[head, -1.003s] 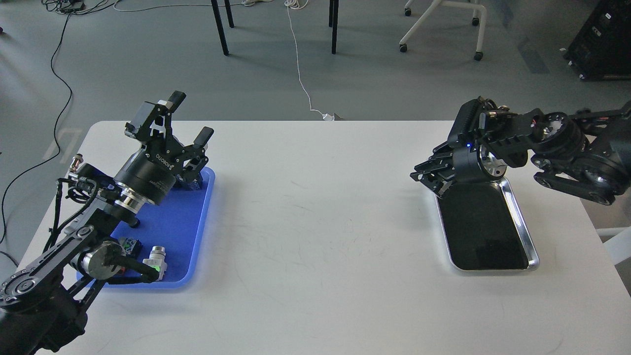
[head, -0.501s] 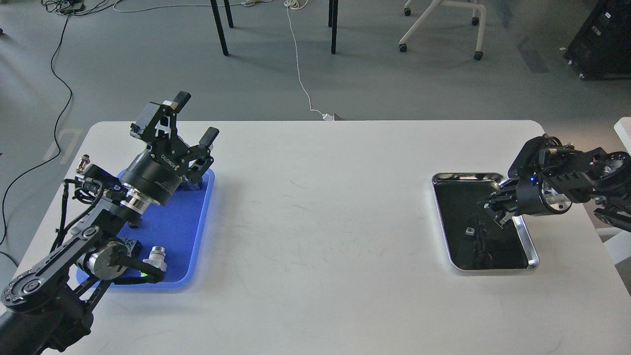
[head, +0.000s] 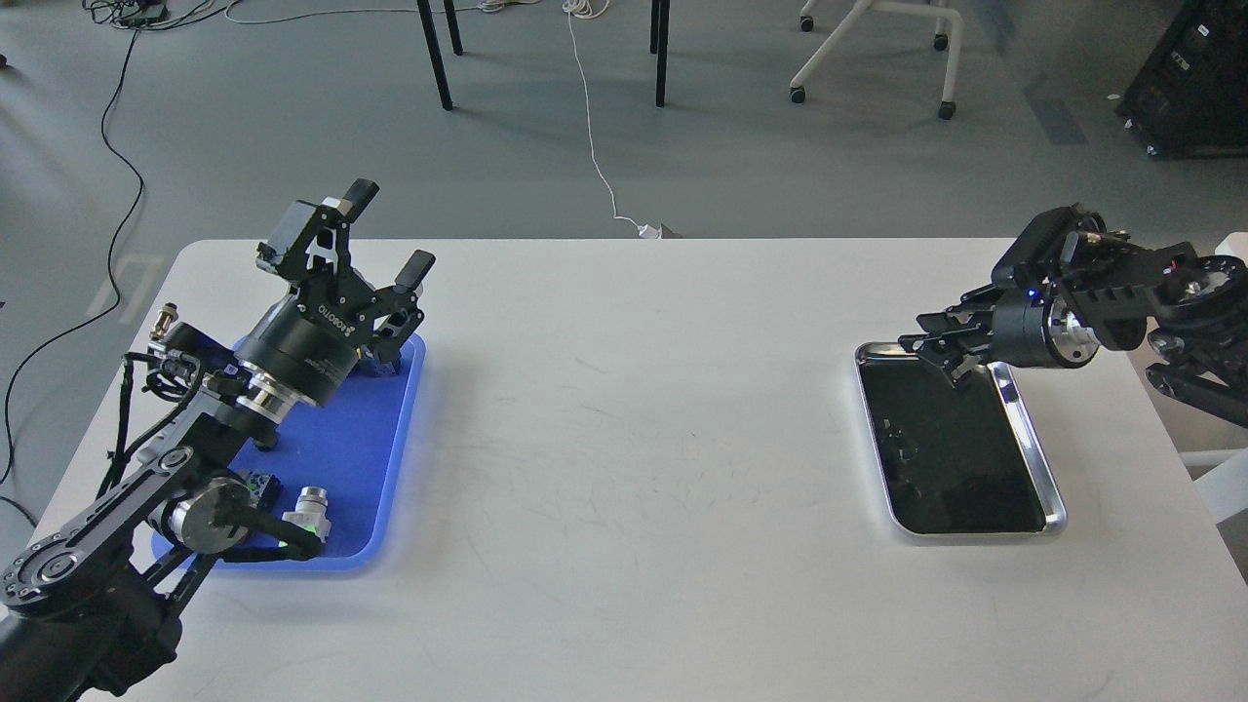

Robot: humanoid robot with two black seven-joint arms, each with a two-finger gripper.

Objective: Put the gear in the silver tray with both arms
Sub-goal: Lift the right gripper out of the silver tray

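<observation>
The silver tray [head: 1044, 475] lies on the right of the white table, its dark floor showing faint reflections. My right gripper [head: 938, 353] points left just above the tray's far edge; it is small and dark, so I cannot tell its fingers apart. My left gripper [head: 390, 229] is open and empty, raised above the far end of a blue plastic tray [head: 351, 458]. A small dark part [head: 378, 366] sits on the blue tray under that gripper. I cannot make out a gear for certain.
The blue tray also holds a small silver cylindrical part [head: 312, 505] and a dark part with green [head: 259, 484] near its front, next to my left arm's elbow. Chair and table legs stand on the floor beyond the table [head: 624, 419].
My right gripper swung right and low over the silver tray's right side, then rose back to its far edge. The left gripper shifted slightly right and stays open.
</observation>
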